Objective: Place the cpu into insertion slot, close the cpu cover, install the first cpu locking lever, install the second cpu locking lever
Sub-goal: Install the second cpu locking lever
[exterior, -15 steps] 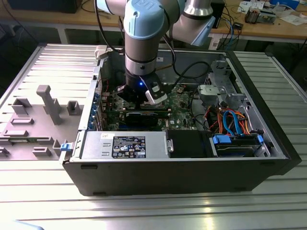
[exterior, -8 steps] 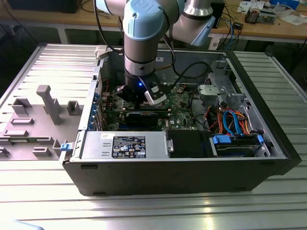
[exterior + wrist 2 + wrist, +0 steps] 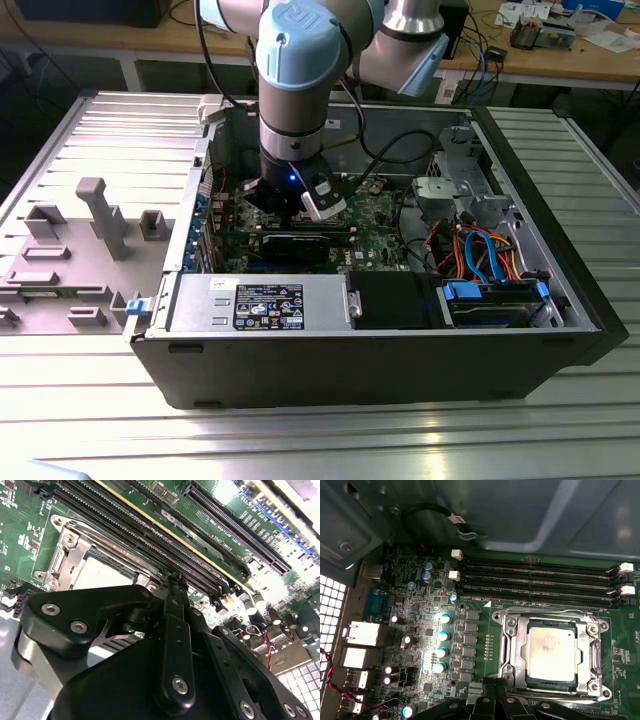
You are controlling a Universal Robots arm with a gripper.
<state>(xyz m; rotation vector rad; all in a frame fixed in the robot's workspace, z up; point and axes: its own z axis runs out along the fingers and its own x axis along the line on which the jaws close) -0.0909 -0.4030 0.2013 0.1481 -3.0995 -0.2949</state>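
While one cpu [image 3: 553,650] sits under one closed cpu cover [image 3: 512,652], fingers [image 3: 172,587] pinched narrow beside socket.

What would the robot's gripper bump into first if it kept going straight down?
Probably the cpu cover, closed around the cpu. The gripper points at the socket's edge, though depth is hard to judge; it might meet the green board beside it.

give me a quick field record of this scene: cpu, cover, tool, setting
cpu: silver-topped chip seated in the socket on the green board
cpu cover: metal frame lying flat around the chip, its window showing the chip top
tool: black tool low over the board, at the socket's edge; jaws shut
setting: open computer case on a slatted metal table
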